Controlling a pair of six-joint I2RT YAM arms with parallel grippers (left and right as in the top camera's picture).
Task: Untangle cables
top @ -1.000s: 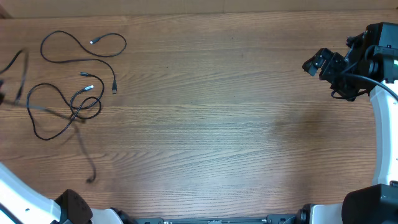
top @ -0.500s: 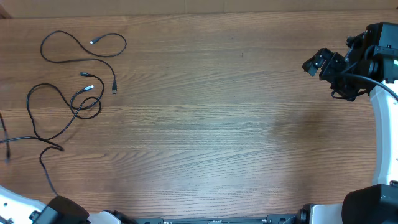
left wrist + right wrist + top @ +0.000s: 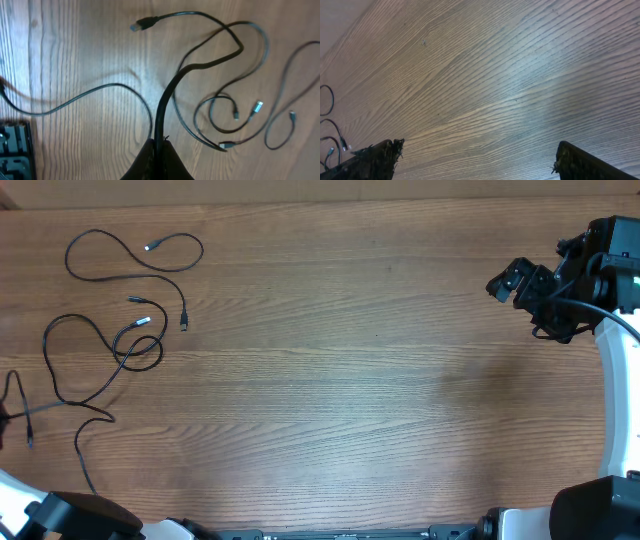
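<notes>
Several cables (image 3: pixel 122 352) on table (image 3: pixel 350 380), left hand (image 3: pixel 159 141) pinching one

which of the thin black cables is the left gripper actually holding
The thin black cable with the big flat plug: it alone runs up into the shut left gripper; the others lie loose, untouched.

The table (image 3: pixel 330 380) is lit evenly and softly from above in the overhead view, and only faint shadows are cast. In the left wrist view, a pale glare patch is seen on the wood, and the cable (image 3: pixel 161 112) nearest the lens is sharp. In the right wrist view, a bluish sheen is spread across the grain, and the lower corners are underexposed.
</notes>
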